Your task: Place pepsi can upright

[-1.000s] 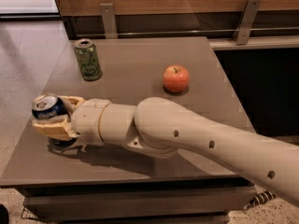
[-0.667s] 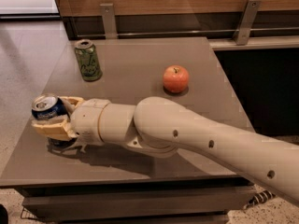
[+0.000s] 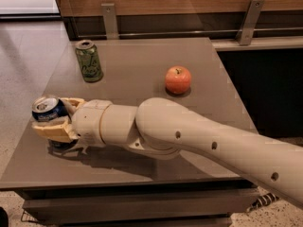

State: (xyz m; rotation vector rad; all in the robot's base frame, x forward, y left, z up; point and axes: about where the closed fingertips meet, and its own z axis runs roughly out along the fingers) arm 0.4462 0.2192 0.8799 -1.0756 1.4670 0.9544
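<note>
The pepsi can [image 3: 47, 110] is dark blue with a silver top and stands roughly upright near the table's left edge. My gripper [image 3: 57, 118] is opening around the can, with one tan finger [image 3: 51, 130] in front of it and the other behind. The can's lower part is hidden by the front finger. My white arm reaches in from the lower right across the table.
A green can [image 3: 89, 61] stands upright at the back left of the brown table [image 3: 142, 60]. A red apple [image 3: 178, 79] sits at mid-right. A wooden wall with metal brackets runs behind the table. The table's left edge is close to the gripper.
</note>
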